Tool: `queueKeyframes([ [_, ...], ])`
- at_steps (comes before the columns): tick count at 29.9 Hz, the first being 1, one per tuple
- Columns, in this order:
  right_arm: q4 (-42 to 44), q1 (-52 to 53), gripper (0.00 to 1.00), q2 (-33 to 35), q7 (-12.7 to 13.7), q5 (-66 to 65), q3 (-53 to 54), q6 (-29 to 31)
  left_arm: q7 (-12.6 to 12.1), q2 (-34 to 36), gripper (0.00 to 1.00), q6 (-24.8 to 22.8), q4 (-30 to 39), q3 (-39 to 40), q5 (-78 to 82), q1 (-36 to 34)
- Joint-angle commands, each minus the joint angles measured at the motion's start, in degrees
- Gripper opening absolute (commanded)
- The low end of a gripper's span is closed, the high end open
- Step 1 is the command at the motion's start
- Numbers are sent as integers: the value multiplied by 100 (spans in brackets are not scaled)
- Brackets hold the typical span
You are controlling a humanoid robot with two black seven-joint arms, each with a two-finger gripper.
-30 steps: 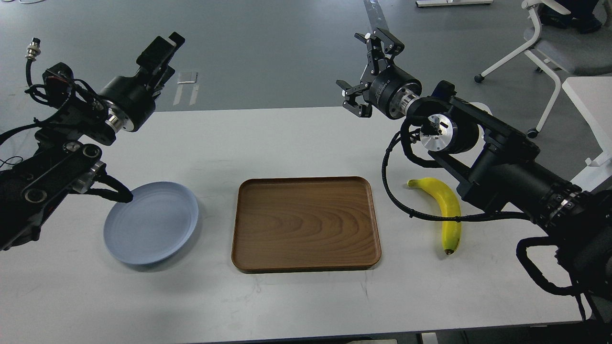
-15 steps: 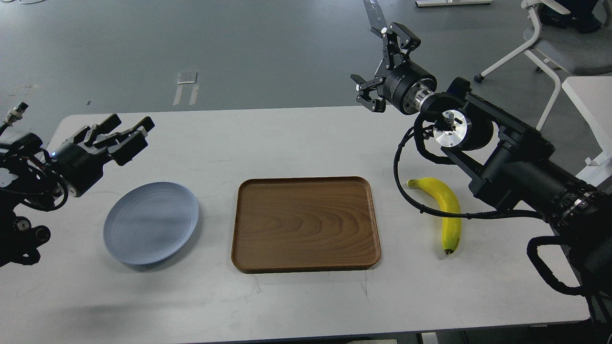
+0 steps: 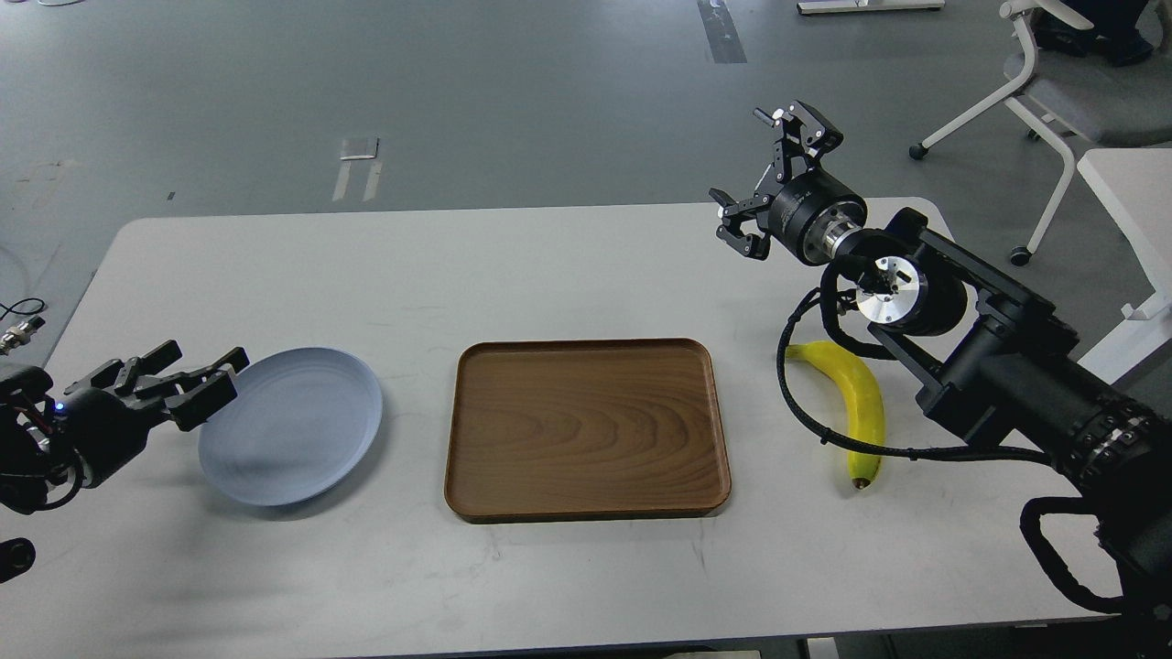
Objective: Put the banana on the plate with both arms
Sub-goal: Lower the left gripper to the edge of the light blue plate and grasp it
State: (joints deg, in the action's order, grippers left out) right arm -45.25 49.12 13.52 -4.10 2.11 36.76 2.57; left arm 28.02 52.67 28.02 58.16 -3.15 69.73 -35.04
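The yellow banana [image 3: 861,403] lies on the white table right of the wooden tray, its dark tip toward me, partly crossed by a black cable of my right arm. The pale blue-grey plate [image 3: 302,430] lies left of the tray and holds nothing. My left gripper [image 3: 197,377] is open and empty, low at the plate's left edge, pointing right. My right gripper [image 3: 774,178] is open and empty, raised above the table's far right part, well beyond the banana's far end.
A brown wooden tray [image 3: 586,430] sits mid-table between plate and banana. The white table [image 3: 549,265] ends at a far edge, with grey floor behind it. A white office chair [image 3: 1053,82] and another white tabletop [image 3: 1131,183] stand at the far right.
My left arm has swung down and toward me, bringing its gripper from high up to low beside the plate. My right gripper has moved right and lower. Banana, plate and tray have not moved.
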Motion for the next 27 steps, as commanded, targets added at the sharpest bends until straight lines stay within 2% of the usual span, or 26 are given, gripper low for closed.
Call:
queueKeyframes([
  [1,-10,-17,100,10,-12,0,-2,-19,-2,-221,91,-2,-278,8,-21,225],
  [3,-18,-17,100,1,-12,0,-2,-45,-2,-362,87,-2,-471,16,-21,331],
  [9,-27,-17,100,1,-12,0,-2,-116,-2,-626,86,-2,-947,17,-283,542],
  [11,-27,-17,100,1,-12,0,-2,-125,-2,-635,79,-2,-947,8,-346,551],
  [12,-19,-17,100,1,-12,0,-2,-125,-2,-644,62,-2,-947,8,-355,568],
  [13,-18,-17,100,1,-12,0,-2,-125,-2,-635,54,-2,-947,8,-355,577],
  [15,-18,-17,100,1,-12,0,-2,-133,-2,-635,27,-2,-965,8,-363,630],
  [19,-27,-17,100,1,-12,0,-11,-239,-2,-635,0,-2,-965,8,-372,630],
  [27,-18,-69,100,1,-38,-9,-11,-335,-2,-635,0,-2,-965,8,-372,639],
])
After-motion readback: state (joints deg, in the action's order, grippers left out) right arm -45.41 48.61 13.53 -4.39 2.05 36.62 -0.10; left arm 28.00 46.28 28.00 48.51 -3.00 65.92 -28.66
